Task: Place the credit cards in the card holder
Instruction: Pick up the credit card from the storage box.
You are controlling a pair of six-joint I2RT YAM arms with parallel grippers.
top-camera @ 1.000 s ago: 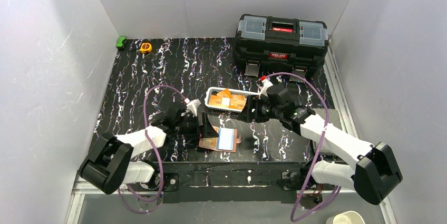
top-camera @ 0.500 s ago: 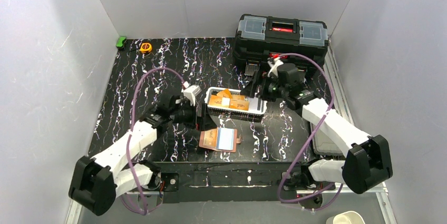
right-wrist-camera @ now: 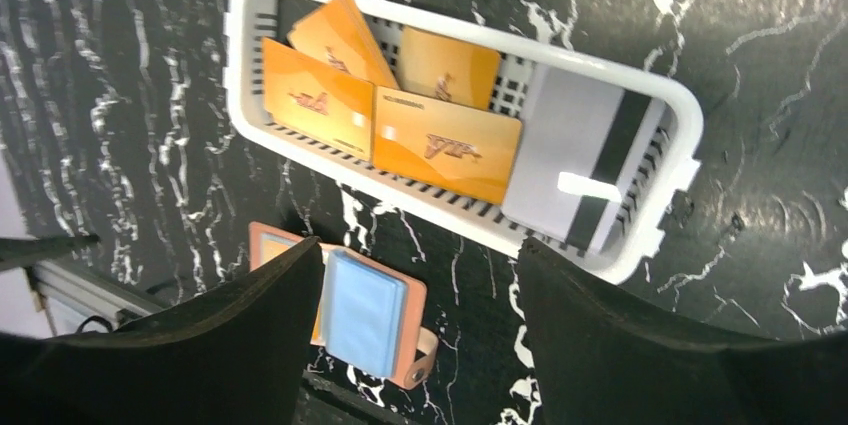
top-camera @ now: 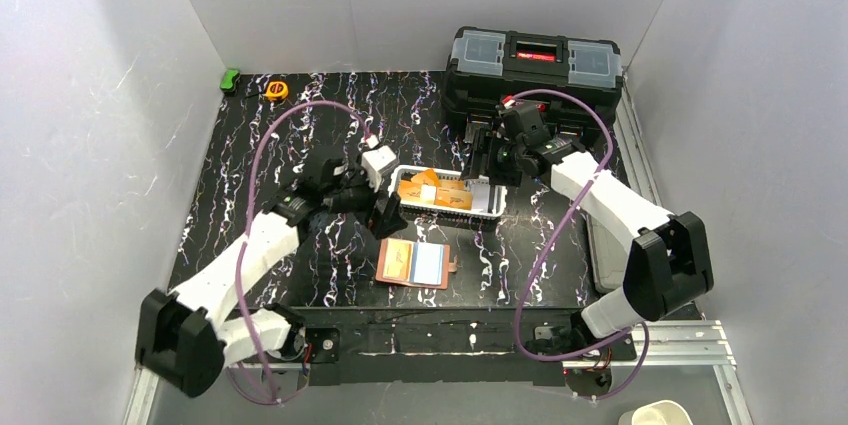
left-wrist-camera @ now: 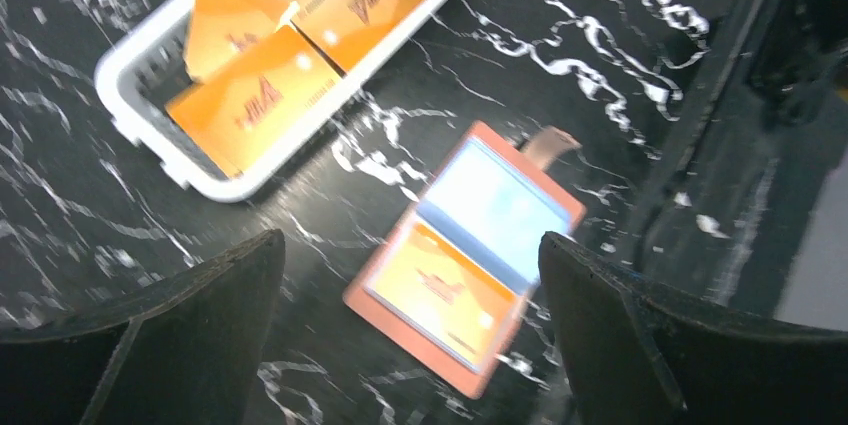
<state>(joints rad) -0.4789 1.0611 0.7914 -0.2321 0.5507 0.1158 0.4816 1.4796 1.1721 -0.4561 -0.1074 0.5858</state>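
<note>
two pincers, both released & empty: left gripper [left-wrist-camera: 410,290] hovers by the white basket's [right-wrist-camera: 632,253] left end, right gripper [right-wrist-camera: 415,285] above its right end. card holder [right-wrist-camera: 415,330] lies open just in front of basket, w/ orange & blue cards inside; more orange credit cards [right-wrist-camera: 445,145] in basket.

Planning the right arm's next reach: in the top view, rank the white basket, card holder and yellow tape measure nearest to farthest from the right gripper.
From the right gripper:
1. white basket, directly beside it, mid-table.
2. card holder, nearer the arm bases, toward the left.
3. yellow tape measure, far left corner.
</note>
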